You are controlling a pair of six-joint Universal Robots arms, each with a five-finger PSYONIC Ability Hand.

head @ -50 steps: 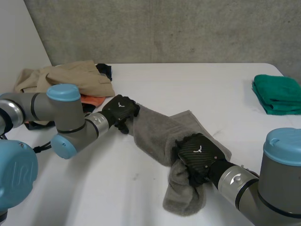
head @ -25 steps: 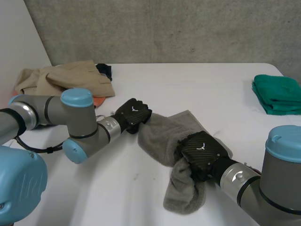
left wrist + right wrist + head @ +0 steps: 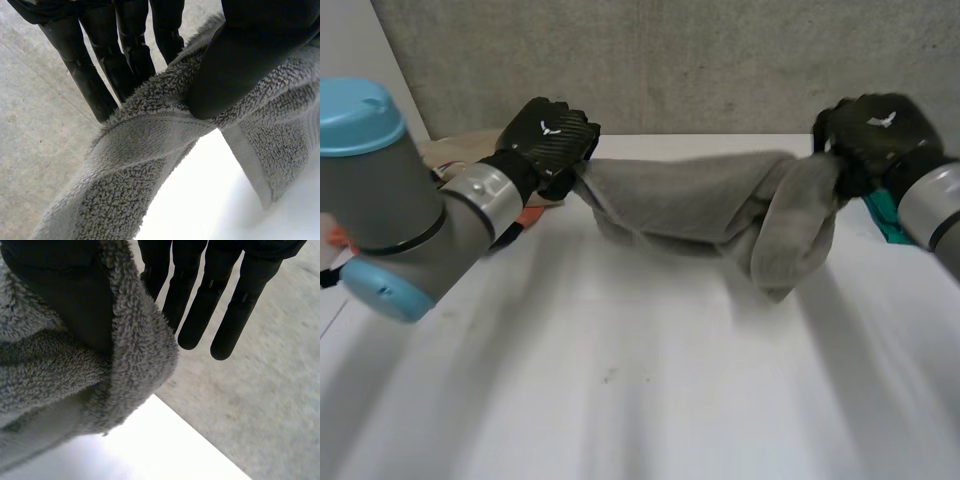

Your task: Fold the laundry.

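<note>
grey towel (image 3: pixel 690 200): lifted, now stretched in air; left robot hand (image 3: pixel 552 140): risen, swung outward; right robot hand (image 3: pixel 870 130): risen, swung outward

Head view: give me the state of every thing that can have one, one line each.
grey towel: held up, unfolded, sagging between both hands.
left hand: shut, pinching one end of the grey towel.
right hand: shut, pinching the other end, which hangs bunched.
green cloth: on the table behind the right arm, mostly hidden.
</note>
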